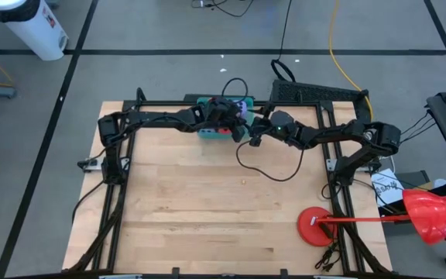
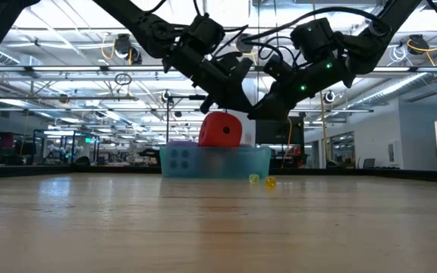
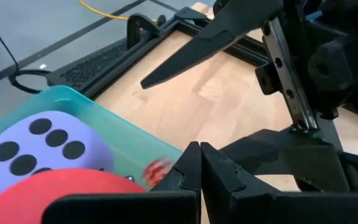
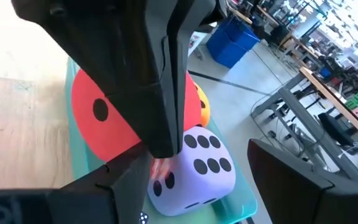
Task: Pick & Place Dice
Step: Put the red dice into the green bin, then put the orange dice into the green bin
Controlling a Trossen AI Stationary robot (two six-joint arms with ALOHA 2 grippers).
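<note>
The wooden desk carries a teal bin at its far edge, midway along it. Both arms reach in to meet above this bin.

The left pincer is clenched, its fingers pressed together with nothing between them, and sits just above the red die. That die rests on top of the bin's contents and rises above the rim. The right pincer is released, fingers spread wide, and hangs beside the bin next to the left pincer.

Inside the bin, a purple die lies against the red die, with an orange die partly hidden behind both. The fourth die cannot be made out.

Two small yellow objects lie on the desk just in front of the bin.
</note>
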